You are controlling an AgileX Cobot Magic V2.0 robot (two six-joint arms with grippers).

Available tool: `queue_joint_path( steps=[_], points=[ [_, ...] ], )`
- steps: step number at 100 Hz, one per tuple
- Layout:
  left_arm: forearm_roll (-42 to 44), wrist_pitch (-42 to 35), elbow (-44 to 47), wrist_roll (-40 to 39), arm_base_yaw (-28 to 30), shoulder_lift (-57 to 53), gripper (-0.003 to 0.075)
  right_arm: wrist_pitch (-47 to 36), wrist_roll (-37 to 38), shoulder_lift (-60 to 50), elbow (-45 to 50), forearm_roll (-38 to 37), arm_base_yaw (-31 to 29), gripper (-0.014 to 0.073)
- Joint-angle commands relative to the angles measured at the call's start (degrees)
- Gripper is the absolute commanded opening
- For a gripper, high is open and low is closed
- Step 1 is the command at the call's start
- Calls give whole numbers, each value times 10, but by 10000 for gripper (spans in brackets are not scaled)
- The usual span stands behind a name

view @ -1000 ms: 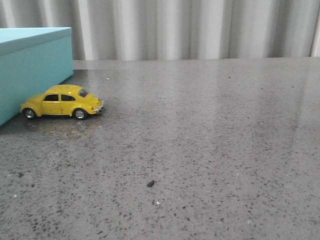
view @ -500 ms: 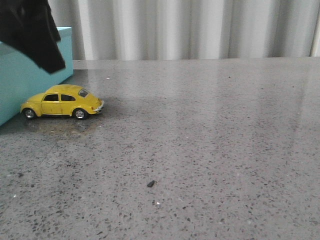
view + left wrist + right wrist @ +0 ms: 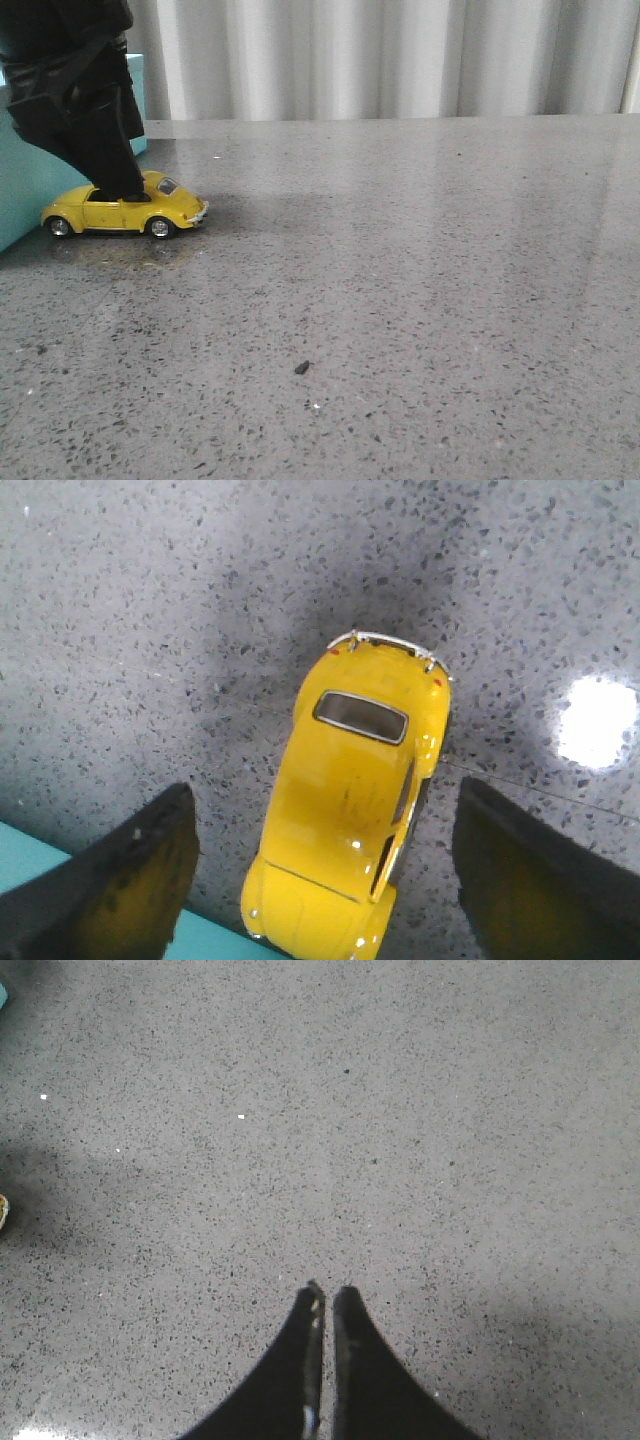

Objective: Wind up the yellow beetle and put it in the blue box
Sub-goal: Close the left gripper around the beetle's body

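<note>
Between the left gripper's (image 3: 320, 880) spread jaws sits the yellow beetle (image 3: 345, 810), untouched.

Yellow beetle (image 3: 125, 208), turquoise blue box (image 3: 30, 185), grey black-speckled table (image 3: 400, 300).

Front cam low; wrist cams overhead, close

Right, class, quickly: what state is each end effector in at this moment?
Left end effector: open, fingers either side of the yellow beetle, not gripping.
Right end effector: closed, holding nothing.
</note>
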Motion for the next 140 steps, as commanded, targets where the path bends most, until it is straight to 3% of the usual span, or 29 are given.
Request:
queue_joint_path(
  steps=[1, 13, 91, 140],
  points=[
    [-2, -18, -18, 13, -4, -18, 493, -44, -6, -11, -13, -2, 2, -61],
    [1, -18, -18, 40, -4, -18, 493, -44, -6, -11, -13, -2, 2, -61],
    [16, -11, -18, 40, -4, 20, 484, -50, -6, -11, -13, -2, 2, -61],
    [18, -3, -18, 40, -4, 22, 181, -49, -6, -11, -13, -2, 2, -61]
  ],
)
